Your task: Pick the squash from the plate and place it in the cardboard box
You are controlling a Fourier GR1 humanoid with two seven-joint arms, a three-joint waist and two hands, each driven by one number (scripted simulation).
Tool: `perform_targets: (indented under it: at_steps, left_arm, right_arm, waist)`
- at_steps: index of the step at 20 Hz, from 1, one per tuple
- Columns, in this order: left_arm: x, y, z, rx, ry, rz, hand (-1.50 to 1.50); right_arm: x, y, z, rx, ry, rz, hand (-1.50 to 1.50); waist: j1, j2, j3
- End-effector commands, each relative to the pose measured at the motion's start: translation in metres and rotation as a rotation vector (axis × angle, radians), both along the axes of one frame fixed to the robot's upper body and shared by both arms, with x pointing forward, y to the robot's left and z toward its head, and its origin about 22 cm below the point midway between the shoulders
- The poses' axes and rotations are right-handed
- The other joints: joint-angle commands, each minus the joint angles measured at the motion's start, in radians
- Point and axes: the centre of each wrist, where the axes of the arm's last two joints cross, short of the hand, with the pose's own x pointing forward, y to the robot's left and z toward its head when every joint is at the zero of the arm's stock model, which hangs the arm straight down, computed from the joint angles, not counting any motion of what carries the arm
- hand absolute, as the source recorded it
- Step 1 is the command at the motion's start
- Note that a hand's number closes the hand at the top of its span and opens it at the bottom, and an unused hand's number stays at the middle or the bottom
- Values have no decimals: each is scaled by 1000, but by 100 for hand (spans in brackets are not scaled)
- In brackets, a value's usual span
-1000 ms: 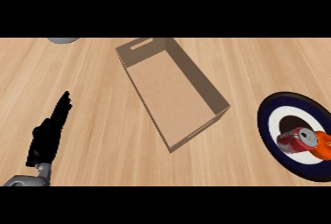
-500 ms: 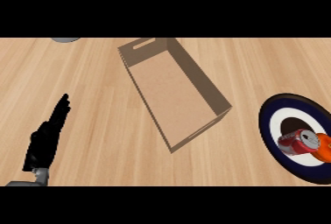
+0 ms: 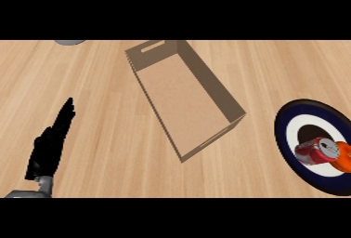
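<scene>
The squash (image 3: 337, 156) is orange and lies beside a red and grey soda can on a round plate (image 3: 288, 135) with dark blue and white rings at the right edge, partly cut off by the view. The open cardboard box (image 3: 185, 100) stands in the middle, long and slanted, with nothing inside it. My left hand (image 3: 49, 145) rests at the lower left with straight fingers pointing up, well left of the box and holding nothing. My right hand is outside the view.
A grey round object (image 3: 69, 42) peeks in at the top left edge. Bare wooden counter (image 3: 103, 107) lies between my left hand and the box, and more of it between the box and the plate.
</scene>
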Motion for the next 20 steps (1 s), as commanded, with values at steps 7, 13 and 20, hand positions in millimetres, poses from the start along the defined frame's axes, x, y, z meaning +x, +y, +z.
perform_targets:
  at_steps: [7, 13, 20]
  left_arm:
    - [-2, -20, 6, -2, -1, 1, 0]
    - [-11, 9, -15, -9, -6, 5, 0]
    - [-10, 4, -6, -13, 15, -12, 0]
  right_arm:
    - [16, 49, -19, -30, 91, -72, -150]
    - [8, 41, -33, -28, 133, -96, -150]
    - [21, 33, -29, -42, 153, -92, -150]
  waist:
    - [-3, -1, 2]
    - [-3, 0, 2]
    - [-2, 0, 2]
